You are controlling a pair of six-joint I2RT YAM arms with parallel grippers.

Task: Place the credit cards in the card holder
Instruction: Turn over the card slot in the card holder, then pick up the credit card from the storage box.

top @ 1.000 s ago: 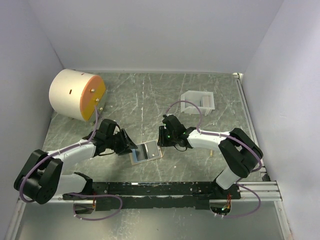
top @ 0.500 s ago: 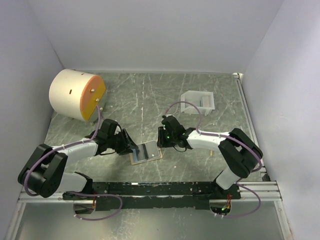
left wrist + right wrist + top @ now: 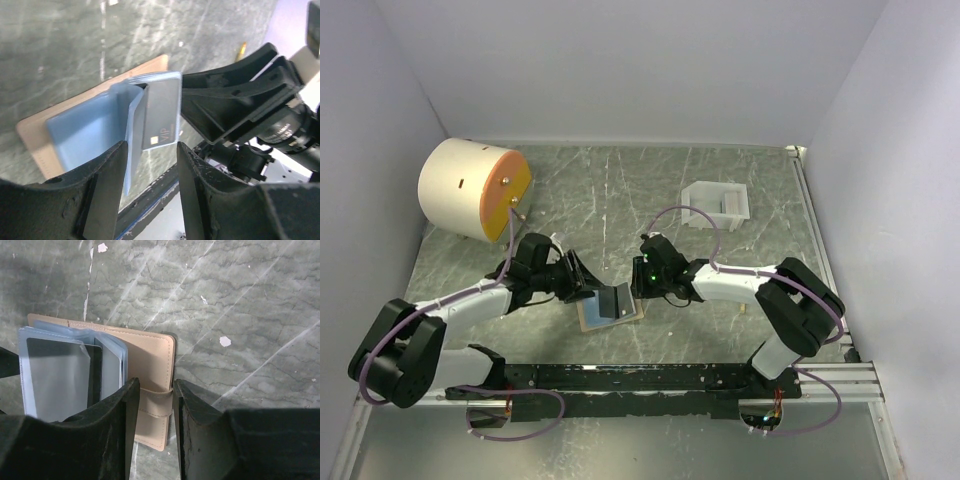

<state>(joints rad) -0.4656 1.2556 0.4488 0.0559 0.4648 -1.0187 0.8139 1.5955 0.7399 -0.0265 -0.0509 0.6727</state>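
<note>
Left hand (image 3: 151, 146) is part open, with a lifted pale-blue pocket leaf (image 3: 131, 125) between the fingers. We see a dark credit card's top edge tucked just under the clear lip of a pocket, and most of the card is inside it. The tan card holder (image 3: 150, 347) lies open on the bench (image 3: 620, 190), between the 2 arms and near their hands.

Our right hand (image 3: 155, 384) is closed on the holder's snap strap (image 3: 156, 402), 1 finger on each side of it and the tips at the holder's edge.

Compared with 1 second ago, we find the card and leaf tipped up and showing dark from above, where they lay flatter and pale grey. The left hand has shifted a little away from its base. The right hand has edged slightly toward the holder, which has kept its place. The cream cylinder (image 3: 470, 190) and white tray (image 3: 717, 203) have not moved.
</note>
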